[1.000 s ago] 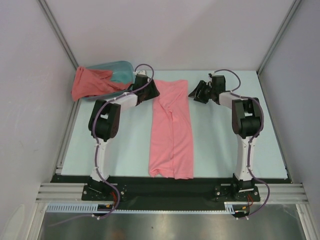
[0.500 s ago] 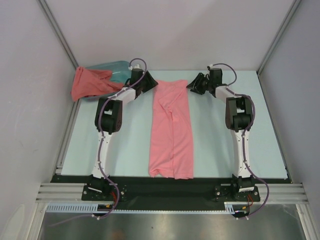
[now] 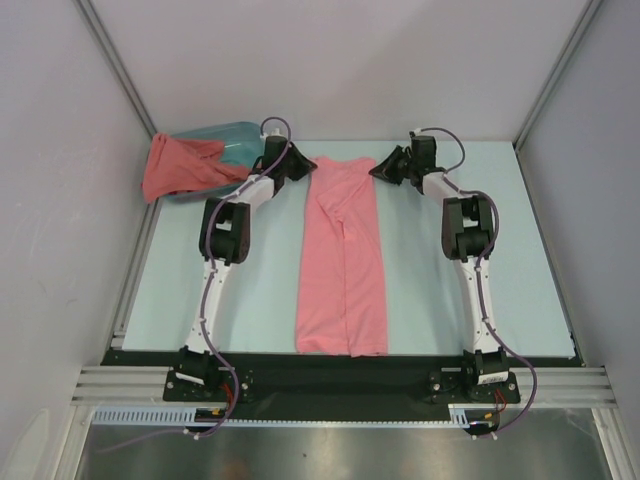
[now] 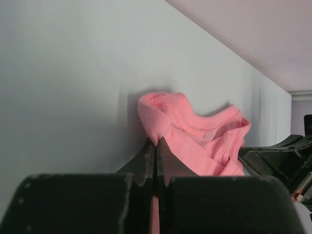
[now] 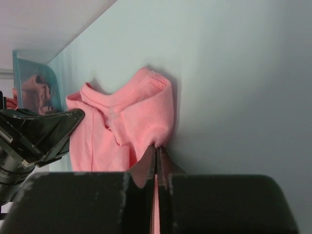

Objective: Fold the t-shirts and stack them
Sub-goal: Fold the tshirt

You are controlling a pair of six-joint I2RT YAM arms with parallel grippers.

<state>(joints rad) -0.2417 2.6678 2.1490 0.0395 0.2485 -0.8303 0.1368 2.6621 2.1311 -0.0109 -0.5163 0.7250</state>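
At the bottom of the top view, the left arm (image 3: 222, 235) and the right arm (image 3: 468, 228) are standing on their bases at the near edge of the tabletop (image 3: 250, 290). Between them the pink shirt (image 3: 343, 265) is lying flat as a long narrow strip, running from the lower centre of the frame to the upper centre. Both arms are reaching up the frame to the strip's far end.

The left claw (image 4: 155, 145) is gripping the shirt's far left corner, its jaws standing closed with a fold of pink fabric caught between the tips. The right claw (image 5: 157, 152) is gripping the far right corner likewise, jaws closed on a bunched fold. Between the two claws the collar end is puckering up off the tabletop.

In the upper left of the top view, the tub (image 3: 235, 140) is sitting just beyond the left claw. The red shirt (image 3: 178, 168) is draping out of it toward the left edge of the frame.
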